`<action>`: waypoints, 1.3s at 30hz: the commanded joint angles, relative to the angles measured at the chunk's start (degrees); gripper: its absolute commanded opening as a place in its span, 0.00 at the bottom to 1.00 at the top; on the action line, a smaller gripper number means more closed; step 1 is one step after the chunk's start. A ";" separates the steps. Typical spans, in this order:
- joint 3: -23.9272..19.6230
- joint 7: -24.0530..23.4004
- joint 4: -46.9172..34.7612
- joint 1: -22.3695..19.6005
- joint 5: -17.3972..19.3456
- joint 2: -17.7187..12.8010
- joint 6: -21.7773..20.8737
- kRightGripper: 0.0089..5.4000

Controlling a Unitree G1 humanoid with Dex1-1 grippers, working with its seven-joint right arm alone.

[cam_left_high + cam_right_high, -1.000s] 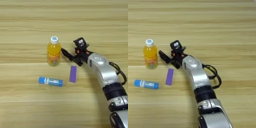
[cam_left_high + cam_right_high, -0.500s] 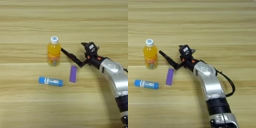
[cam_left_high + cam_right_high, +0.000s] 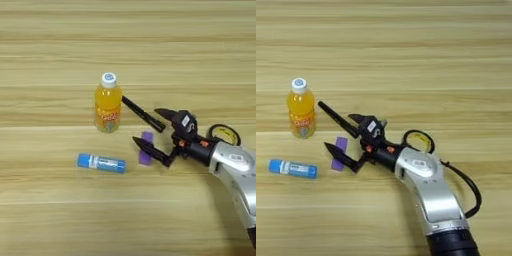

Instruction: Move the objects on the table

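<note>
An orange-drink bottle (image 3: 108,102) with a white cap stands upright left of centre. From beside it a slim black pen-like stick (image 3: 141,113) lies slanting down to the right. Below it a flat purple block (image 3: 146,152) lies on the table (image 3: 60,55), and a blue-and-white tube (image 3: 101,163) lies further left. My right gripper (image 3: 145,125) is open, pointing left. Its upper finger is beyond the stick, and its lower finger (image 3: 342,154) crosses the purple block. A black-and-yellow tape ring (image 3: 417,141) lies just behind the wrist.
The silver forearm (image 3: 428,192) comes in from the bottom right and covers that part of the table. Bare wood stretches across the far half and the left front.
The arm has drawn back to the right and swung toward the front, carrying the open gripper from beside the bottle to over the purple block. The tape ring has come into sight. The objects lie unmoved.
</note>
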 commanded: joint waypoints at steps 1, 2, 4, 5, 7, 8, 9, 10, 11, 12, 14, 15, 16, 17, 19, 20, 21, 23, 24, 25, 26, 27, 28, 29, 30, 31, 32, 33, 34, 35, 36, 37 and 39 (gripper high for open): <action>1.81 0.17 -3.00 -1.04 -1.98 -2.53 -3.35 1.00; 2.15 0.37 -2.84 -0.89 -2.39 -2.85 -3.69 1.00; 2.77 0.73 -2.20 -0.81 -3.67 -3.68 -4.47 1.00; 3.05 0.75 -1.89 -0.77 -4.15 -3.99 -4.79 1.00; 3.65 -0.29 -0.89 -1.02 -5.83 -4.05 -5.17 1.00; 4.00 -0.79 -0.26 -1.23 -6.69 -3.97 -5.26 1.00; 4.27 -1.29 0.33 -1.43 -7.43 -3.81 -5.53 1.00; 4.40 -1.58 0.77 -1.59 -7.92 -3.63 -5.66 1.00; 4.47 -1.71 1.03 -1.70 -8.19 -3.50 -5.75 1.00; 4.56 -1.76 1.17 -1.78 -8.35 -3.47 -5.70 1.00; 4.89 -1.54 1.62 -2.02 -8.52 -3.39 -5.22 1.00; 5.15 -1.56 2.06 -2.20 -8.64 -3.27 -5.15 1.00; 5.38 -1.62 2.64 -2.45 -8.76 -3.10 -5.14 1.00; 5.52 -1.69 3.05 -2.63 -8.83 -2.99 -5.18 1.00; 5.73 -1.73 3.89 -3.05 -8.89 -2.83 -5.29 1.00; 5.89 -1.86 4.49 -3.35 -9.07 -2.72 -5.20 1.00; 6.02 -1.99 5.04 -3.62 -9.24 -2.60 -5.18 1.00; 6.13 -2.23 5.90 -4.07 -9.38 -2.39 -4.98 1.00; 6.19 -2.46 6.46 -4.39 -9.53 -2.26 -4.63 1.00; 6.30 -2.64 6.96 -4.67 -9.70 -2.21 -4.42 1.00; 6.49 -2.88 7.63 -5.02 -10.02 -2.16 -4.12 1.00; 6.64 -3.07 8.11 -5.25 -10.23 -2.14 -3.96 1.00; 6.81 -3.21 8.47 -5.41 -10.35 -2.19 -3.94 1.00; 7.05 -3.22 8.72 -5.54 -10.48 -2.29 -3.72 1.00; 7.23 -3.17 8.87 -5.60 -10.55 -2.39 -3.62 1.00; 7.40 -3.10 8.98 -5.63 -10.65 -2.50 -3.54 1.00; 7.56 -3.05 9.09 -5.66 -10.75 -2.61 -3.40 1.00; 7.73 -2.97 9.20 -5.70 -10.84 -2.73 -3.09 1.00; 7.88 -2.89 9.33 -5.75 -10.87 -2.82 -2.85 1.00; 8.04 -2.75 9.42 -5.80 -10.86 -2.93 -2.61 1.00; 8.20 -2.59 9.47 -5.82 -10.82 -3.05 -2.34 1.00; 8.37 -2.29 9.49 -5.79 -10.71 -3.19 -2.05 1.00; 8.73 -1.79 9.37 -5.61 -10.60 -3.53 -1.55 1.00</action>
